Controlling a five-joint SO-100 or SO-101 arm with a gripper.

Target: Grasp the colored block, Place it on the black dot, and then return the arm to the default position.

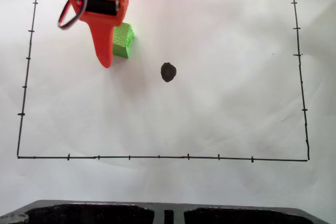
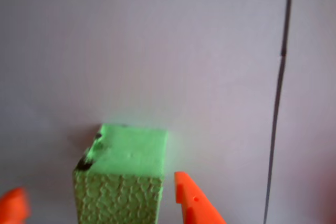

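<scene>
The green cube (image 1: 124, 40) rests on the white paper at the upper left of the fixed view, just right of the orange arm's pointed finger (image 1: 105, 51). The wrist view shows the cube (image 2: 123, 182) standing between the two orange fingertips. The right fingertip (image 2: 191, 203) is almost against the cube's side, and the left fingertip (image 2: 13, 205) is a clear gap away. My gripper (image 2: 102, 200) is open around the cube. The black dot (image 1: 168, 72) lies bare on the paper, to the right of the cube and a little nearer the camera.
A black drawn rectangle with tick marks (image 1: 157, 157) frames the work area; one of its lines (image 2: 278, 103) runs down the right of the wrist view. A dark moulded object (image 1: 168, 213) lies along the bottom edge of the fixed view.
</scene>
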